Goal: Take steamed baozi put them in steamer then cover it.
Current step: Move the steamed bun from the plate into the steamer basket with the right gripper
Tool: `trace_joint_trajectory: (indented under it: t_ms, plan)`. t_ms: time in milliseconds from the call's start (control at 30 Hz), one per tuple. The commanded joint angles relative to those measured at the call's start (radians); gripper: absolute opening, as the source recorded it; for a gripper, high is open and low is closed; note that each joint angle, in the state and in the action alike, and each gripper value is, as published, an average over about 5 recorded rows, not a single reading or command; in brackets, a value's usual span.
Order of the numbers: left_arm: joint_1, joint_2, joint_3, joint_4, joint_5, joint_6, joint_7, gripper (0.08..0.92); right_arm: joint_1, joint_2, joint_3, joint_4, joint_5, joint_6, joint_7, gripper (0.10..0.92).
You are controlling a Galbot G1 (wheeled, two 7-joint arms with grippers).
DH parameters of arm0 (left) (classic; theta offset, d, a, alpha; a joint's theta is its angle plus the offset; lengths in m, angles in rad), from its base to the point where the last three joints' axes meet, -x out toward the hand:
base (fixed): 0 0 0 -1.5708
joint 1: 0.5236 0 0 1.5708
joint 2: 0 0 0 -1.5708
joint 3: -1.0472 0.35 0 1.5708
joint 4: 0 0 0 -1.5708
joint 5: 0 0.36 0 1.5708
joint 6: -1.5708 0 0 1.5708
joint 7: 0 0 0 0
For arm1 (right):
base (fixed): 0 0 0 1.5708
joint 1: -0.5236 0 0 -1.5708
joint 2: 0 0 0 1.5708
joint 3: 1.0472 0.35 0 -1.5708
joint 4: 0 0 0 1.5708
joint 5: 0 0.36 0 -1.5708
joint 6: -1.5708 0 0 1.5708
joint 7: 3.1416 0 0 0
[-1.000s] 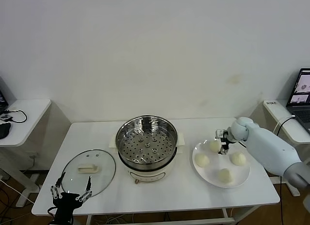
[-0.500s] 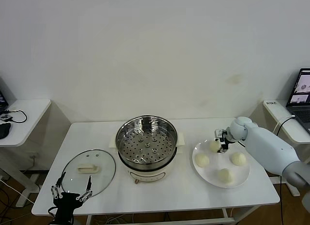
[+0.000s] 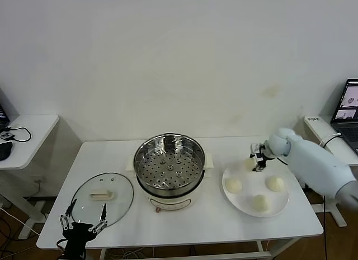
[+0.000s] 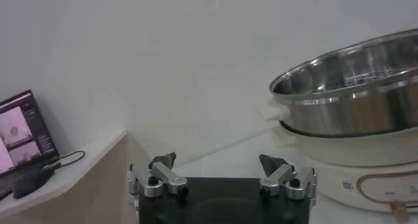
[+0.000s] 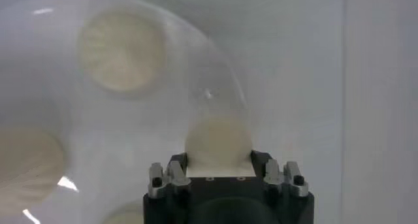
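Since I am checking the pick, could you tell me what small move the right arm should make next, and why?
Probably lift straight up: the right gripper appears shut on a baozi just over the plate, and the steamer stands open and empty. The left gripper waits near the cover.

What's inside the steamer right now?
Only the bare perforated tray shows inside the steamer; no baozi. Whatever is beneath the tray is hidden. The cover lies on the table beside it.
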Motion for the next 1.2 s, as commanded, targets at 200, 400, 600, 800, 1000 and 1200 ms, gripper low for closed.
trace_joint_trajectory:
  t_ms: [200, 400, 600, 800, 1000, 1200]
  plan:
    - [-0.003, 0.01, 0.005, -0.001, -0.002, -0.003, -0.001, 0.823, 0.295, -0.093, -0.181, 0.184, 0.236, -0.017, -0.003, 0.611]
    - [-0.009, 0.022, 0.004, -0.003, -0.005, -0.002, -0.001, 0.823, 0.485, -0.005, -0.315, 0.208, 0.348, -0.011, 0.008, 0.611]
    - [-0.012, 0.035, -0.008, -0.004, -0.011, -0.002, 0.0, 0.823, 0.568, 0.131, -0.397, 0.189, 0.407, 0.03, 0.032, 0.611]
    - [-0.015, 0.042, -0.029, 0.002, -0.022, -0.002, 0.001, 0.823, 0.557, 0.303, -0.436, 0.149, 0.402, 0.093, 0.062, 0.611]
    - [-0.014, 0.047, -0.048, 0.003, -0.027, -0.005, 0.0, 0.823, 0.529, 0.456, -0.483, 0.07, 0.323, 0.193, 0.088, 0.609]
    - [-0.014, 0.04, -0.062, -0.015, -0.031, -0.004, 0.001, 0.823, 0.496, 0.542, -0.512, -0.003, 0.207, 0.302, 0.106, 0.611]
